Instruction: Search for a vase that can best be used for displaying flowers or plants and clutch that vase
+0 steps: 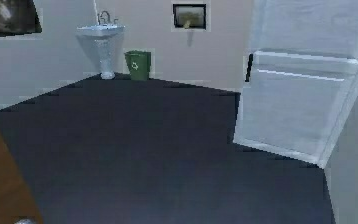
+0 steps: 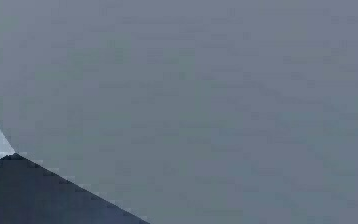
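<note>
A dark-floored bathroom lies ahead in the forward view. A white pedestal sink point(image 1: 101, 42) stands against the far wall at the upper left. Beside it on the floor sits a small green bin point(image 1: 138, 65). In the arm side view a grey wall point(image 2: 207, 90) rises close by, over a wedge of dark floor point(image 2: 37, 195).
A white door point(image 1: 297, 85) stands ajar at the forward view's right. A framed picture point(image 1: 189, 15) hangs on the far wall, another dark picture point(image 1: 12, 17) at the upper left. A brown edge point(image 1: 7, 180) rises at the lower left. The dark floor point(image 1: 147, 140) stretches wide between them.
</note>
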{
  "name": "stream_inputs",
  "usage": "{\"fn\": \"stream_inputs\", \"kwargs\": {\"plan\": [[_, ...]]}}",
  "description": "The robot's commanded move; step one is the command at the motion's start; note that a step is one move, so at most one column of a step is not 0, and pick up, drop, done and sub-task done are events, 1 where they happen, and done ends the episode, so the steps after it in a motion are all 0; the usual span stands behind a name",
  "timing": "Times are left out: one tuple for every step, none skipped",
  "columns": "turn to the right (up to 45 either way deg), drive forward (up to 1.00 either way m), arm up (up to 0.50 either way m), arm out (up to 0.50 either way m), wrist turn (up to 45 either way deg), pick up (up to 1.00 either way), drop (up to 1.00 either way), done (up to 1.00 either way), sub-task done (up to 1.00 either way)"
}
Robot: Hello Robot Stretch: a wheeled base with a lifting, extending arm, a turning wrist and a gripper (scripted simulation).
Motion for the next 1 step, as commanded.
{"fn": "stream_inputs", "kwargs": {"plan": [[3.0,0.00,0.00,0.00,0.0,0.00,0.00,0.00,0.00]]}}
